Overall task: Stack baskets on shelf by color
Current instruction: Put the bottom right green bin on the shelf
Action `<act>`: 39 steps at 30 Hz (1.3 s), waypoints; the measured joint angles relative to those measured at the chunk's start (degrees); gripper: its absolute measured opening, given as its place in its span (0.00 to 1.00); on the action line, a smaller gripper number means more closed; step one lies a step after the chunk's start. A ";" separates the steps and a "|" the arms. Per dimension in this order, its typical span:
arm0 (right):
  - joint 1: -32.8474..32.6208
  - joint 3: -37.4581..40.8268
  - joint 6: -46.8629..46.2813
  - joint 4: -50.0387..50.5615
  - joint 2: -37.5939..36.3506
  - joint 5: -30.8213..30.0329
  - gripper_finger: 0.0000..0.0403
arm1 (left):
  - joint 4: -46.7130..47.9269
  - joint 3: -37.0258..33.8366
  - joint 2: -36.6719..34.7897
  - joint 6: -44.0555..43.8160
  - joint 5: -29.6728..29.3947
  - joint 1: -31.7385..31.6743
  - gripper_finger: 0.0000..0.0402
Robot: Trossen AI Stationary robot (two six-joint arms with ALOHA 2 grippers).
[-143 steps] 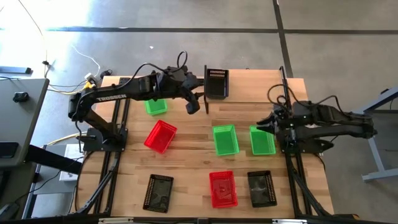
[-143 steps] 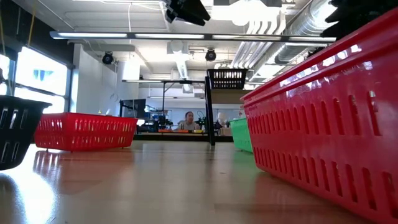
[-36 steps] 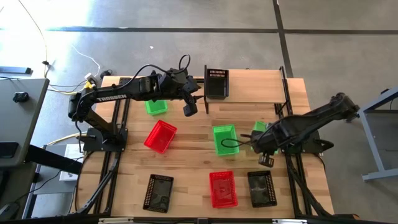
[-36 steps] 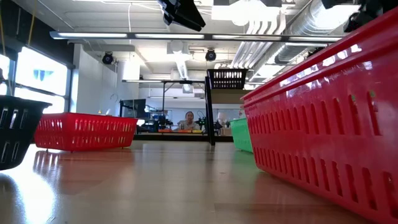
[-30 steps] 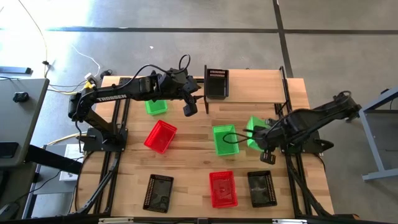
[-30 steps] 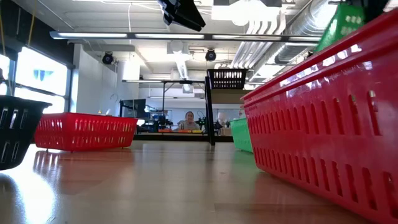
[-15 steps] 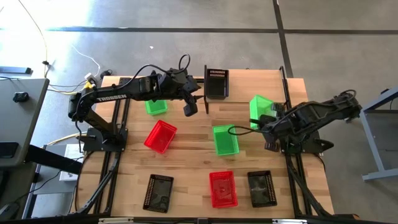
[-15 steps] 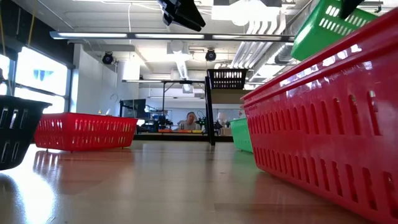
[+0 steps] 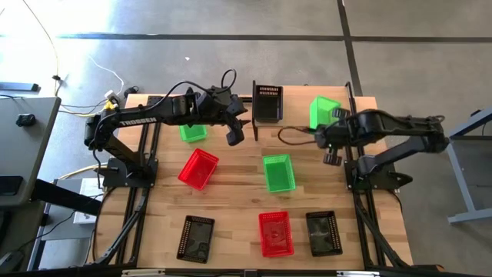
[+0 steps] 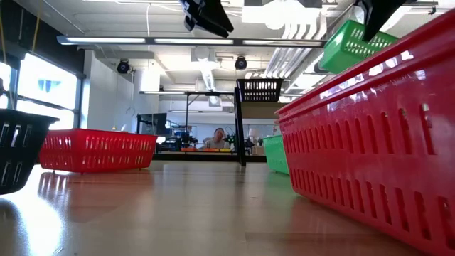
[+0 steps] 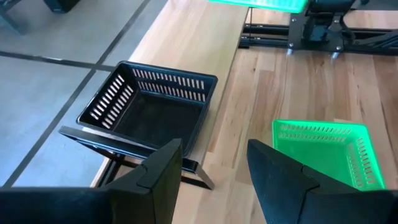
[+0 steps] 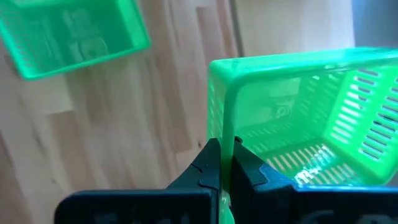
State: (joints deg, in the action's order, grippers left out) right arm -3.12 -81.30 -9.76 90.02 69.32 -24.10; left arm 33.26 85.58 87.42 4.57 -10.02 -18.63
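High view, left to right: the left tool (image 9: 235,132) hangs with its fingers apart and nothing between them, beside the shelf (image 9: 254,123), which carries one black basket (image 9: 267,102). A second green basket (image 9: 278,172) lies mid-bench, long axis running from the front edge toward the shelf. At right, the right tool (image 9: 329,132) pinches one rim of a green basket (image 9: 324,111) and carries it above the bench's far right corner, near the shelf. In the right wrist view the fingers (image 12: 210,163) close on that rim, the basket (image 12: 298,118) tilted with its open mouth turned partly sideways; its long axis cannot be told. The step appears to be delivery: next the basket likely needs levelling, mouth up, and lining up with a free spot on the shelf beside the black basket before release.
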 joint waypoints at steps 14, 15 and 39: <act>14.01 1.29 11.22 -0.06 -0.92 -2.21 0.00 | -0.02 0.00 0.00 0.07 0.00 -0.02 0.43; 14.64 2.38 11.29 -0.04 -1.61 -2.21 0.00 | -0.02 0.00 0.00 0.07 0.00 -0.02 0.43; 23.28 8.39 25.45 -0.24 -2.72 -1.66 0.00 | -0.07 0.00 0.00 0.09 -0.02 -0.02 0.43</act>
State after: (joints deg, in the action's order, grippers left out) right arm 20.15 -72.90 15.69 89.77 66.60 -25.75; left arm 33.19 85.58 87.42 4.67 -10.04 -18.65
